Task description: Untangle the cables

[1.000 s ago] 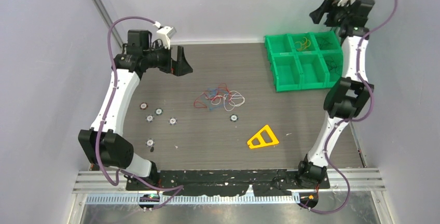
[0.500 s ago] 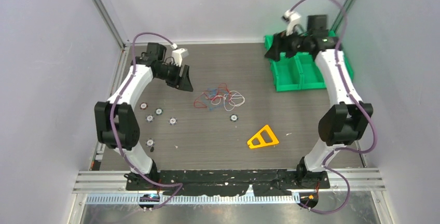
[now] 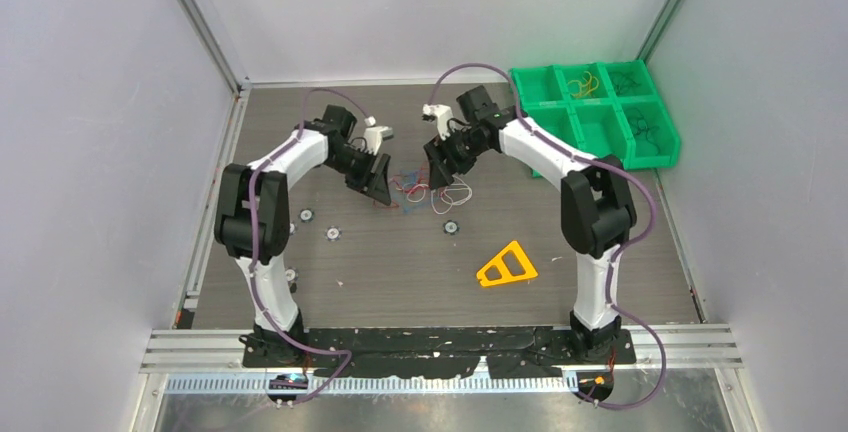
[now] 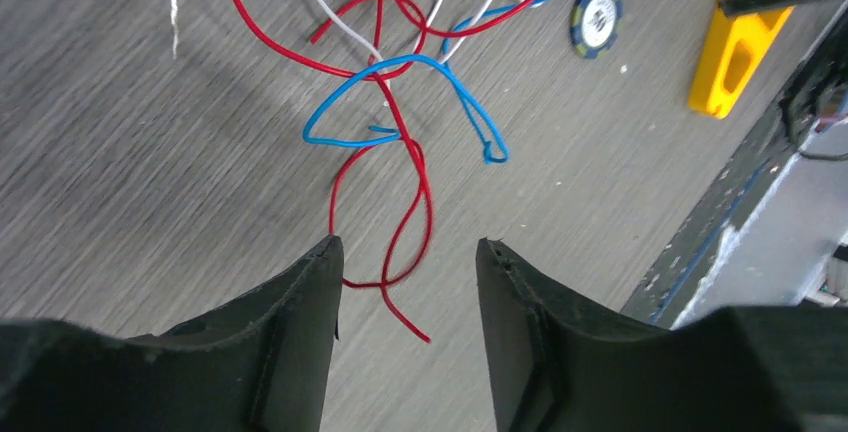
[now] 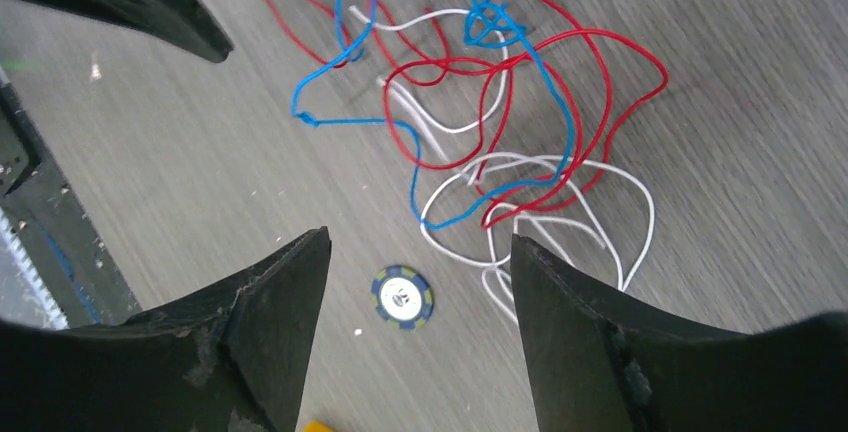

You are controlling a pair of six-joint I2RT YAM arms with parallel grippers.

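The step in hand looks like the approach before a first pull. Both arms lean in over the cables (image 3: pixel 428 190), a loose knot of red, blue and white wire lying on the desk (image 3: pixel 350 282), in its middle toward the far side.

The left fingers (image 4: pixel 290 342) are spread and hang low over one end of the knot. A long red loop (image 4: pixel 428 207) lies on the wood in the gap between them, not pinched. The right fingers (image 5: pixel 270 332) are spread wider, above the white loops (image 5: pixel 570 160) and a small round chip (image 5: pixel 402 297), and grip nothing.

As I judge it, the left fingers should next drop and close on the red loop alone, leaving out the blue strand (image 4: pixel 400 58) that crosses it just beyond. The right fingers should take another colour, probably white, so the 2 arms can draw apart. The wire is thin and lies flat, so the tips must reach the surface.

A green tray (image 3: pixel 570 104) of 6 compartments stands at the far right, well apart from the knot:
- The back middle compartment holds yellow-orange cables (image 3: pixel 585 82).
- The back right one holds black wire (image 3: pixel 630 80), and the front right one holds more of it.
- I see nothing in the other 3, though the right arm hides part of the front left one
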